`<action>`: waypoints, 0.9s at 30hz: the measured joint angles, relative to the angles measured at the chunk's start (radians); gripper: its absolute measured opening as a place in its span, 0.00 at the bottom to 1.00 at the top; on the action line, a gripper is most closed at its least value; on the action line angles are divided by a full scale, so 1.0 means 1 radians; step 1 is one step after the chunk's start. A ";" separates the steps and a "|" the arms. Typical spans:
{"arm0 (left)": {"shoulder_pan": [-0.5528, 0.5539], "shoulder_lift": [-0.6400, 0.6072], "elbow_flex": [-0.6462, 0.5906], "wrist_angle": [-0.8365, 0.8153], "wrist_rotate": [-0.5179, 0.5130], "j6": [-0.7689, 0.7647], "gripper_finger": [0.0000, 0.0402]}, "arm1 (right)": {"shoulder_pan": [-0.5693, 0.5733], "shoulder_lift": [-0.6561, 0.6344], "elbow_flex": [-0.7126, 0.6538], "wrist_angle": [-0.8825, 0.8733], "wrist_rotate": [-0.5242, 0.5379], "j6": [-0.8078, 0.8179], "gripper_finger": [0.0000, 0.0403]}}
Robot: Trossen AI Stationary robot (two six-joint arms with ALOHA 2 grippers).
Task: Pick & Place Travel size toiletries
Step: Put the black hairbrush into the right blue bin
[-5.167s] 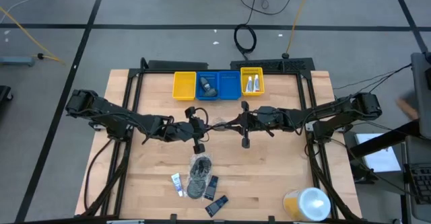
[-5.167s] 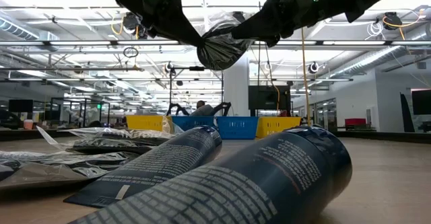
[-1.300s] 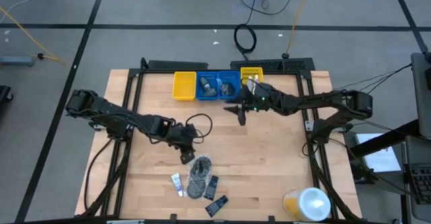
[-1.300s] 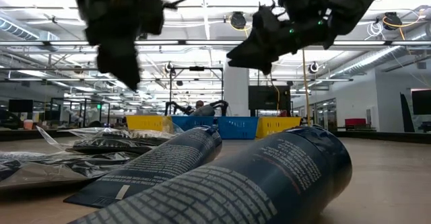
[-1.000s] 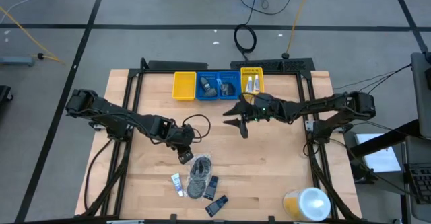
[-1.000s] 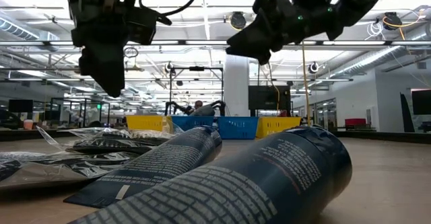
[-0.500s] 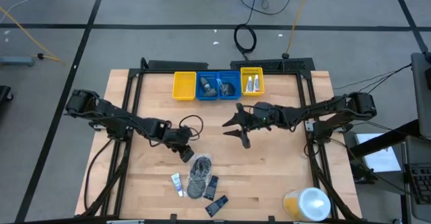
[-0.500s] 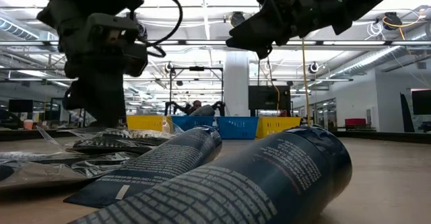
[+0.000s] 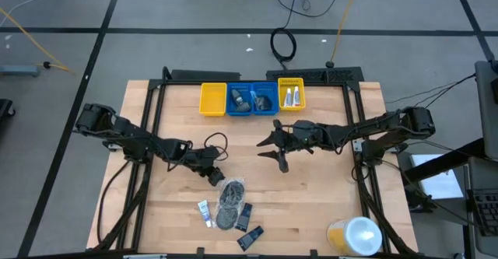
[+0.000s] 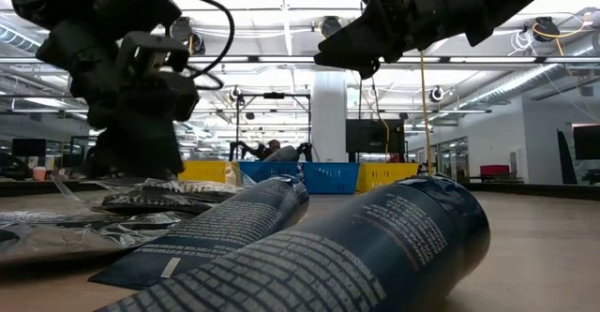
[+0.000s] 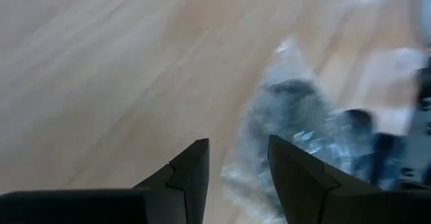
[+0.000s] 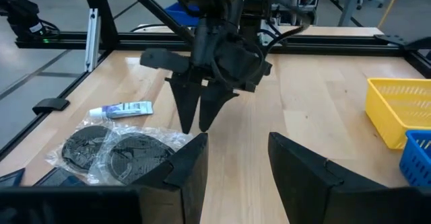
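Note:
The travel size toiletries lie near the table's front edge. They are a clear bag of round black flat pieces, a white-and-blue tube and dark packets. My left gripper is open and points down. Its tips stand just at the bag's far edge; I cannot tell whether they touch it. My right gripper hangs open and holds nothing above the table's middle.
A row of yellow and blue bins stands at the far edge, with small items in the blue bin and the right yellow bin. A large yellow container with a white lid lies at the front right. Bare wood lies between the arms.
My left gripper has come down toward the table beside the bag of round black pieces and has opened part way. My right gripper has drawn a little away from the bins toward the near edge and then stayed still.

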 joint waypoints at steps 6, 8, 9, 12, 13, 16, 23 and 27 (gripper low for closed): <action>0.000 0.013 -0.010 0.022 -0.002 -0.007 0.38 | 0.000 0.000 0.000 0.000 0.000 0.000 0.36; 0.000 0.037 -0.010 0.037 0.004 -0.008 0.38 | 0.000 0.000 0.000 0.000 0.000 0.000 0.36; 0.000 0.053 -0.010 0.052 0.013 -0.008 0.38 | 0.000 0.000 0.000 -0.001 0.000 0.000 0.36; 0.000 0.124 -0.007 0.135 0.052 -0.020 0.38 | 0.000 0.000 0.000 -0.003 0.000 0.000 0.36; 0.001 0.143 -0.007 0.156 0.078 -0.021 0.38 | 0.000 0.000 0.000 -0.003 0.000 0.000 0.36; 0.004 0.187 -0.004 0.209 0.104 -0.014 0.38 | 0.000 0.000 0.000 -0.005 0.000 0.000 0.36; 0.005 0.191 -0.001 0.254 0.125 0.008 0.38 | 0.000 0.000 0.000 -0.007 0.000 -0.003 0.36; 0.005 0.191 -0.001 0.238 0.131 0.008 0.38 | 0.000 0.000 0.000 -0.007 0.000 -0.007 0.36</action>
